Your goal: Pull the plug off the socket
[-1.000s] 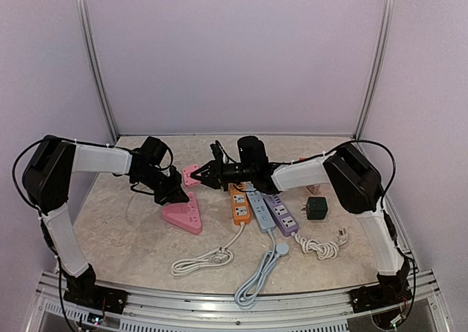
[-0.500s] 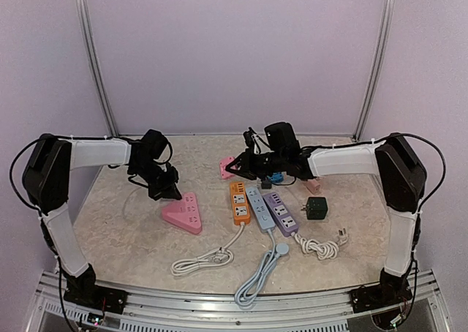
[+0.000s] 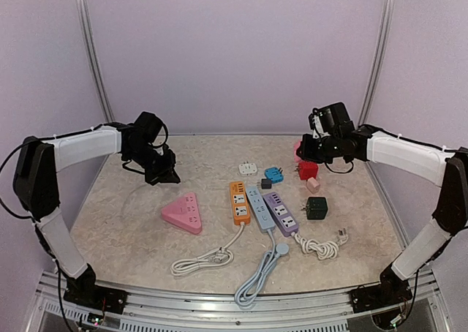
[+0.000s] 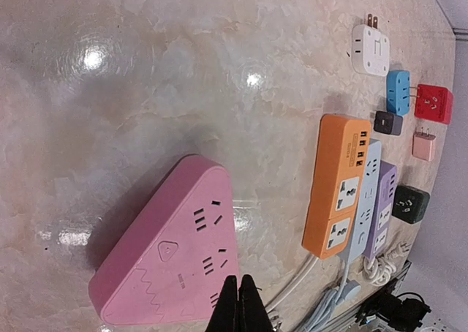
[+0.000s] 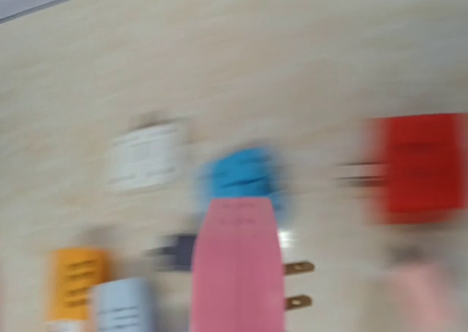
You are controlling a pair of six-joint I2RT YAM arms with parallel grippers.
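Observation:
The pink triangular socket (image 3: 183, 213) lies flat on the table left of centre, with all its slots bare in the left wrist view (image 4: 168, 251). My left gripper (image 3: 165, 175) hovers behind and above it, shut and empty; its black fingertips (image 4: 238, 284) meet in the air. My right gripper (image 3: 303, 151) is raised at the back right, shut on the pink plug (image 3: 297, 151). The right wrist view is blurred, but the plug (image 5: 238, 266) fills its lower middle with two brass prongs (image 5: 296, 284) sticking out to the right.
Orange (image 3: 240, 202), light blue (image 3: 258, 209) and purple (image 3: 281, 213) power strips lie side by side at centre, their cords coiled toward the front. Loose adapters lie behind and to the right of them: white (image 3: 248, 169), blue (image 3: 274, 174), red (image 3: 308, 170), small pink (image 3: 314, 185), dark green (image 3: 316, 208).
My right arm has swung from the socket to the back right, carrying the pink plug. My left gripper has lifted off the socket.

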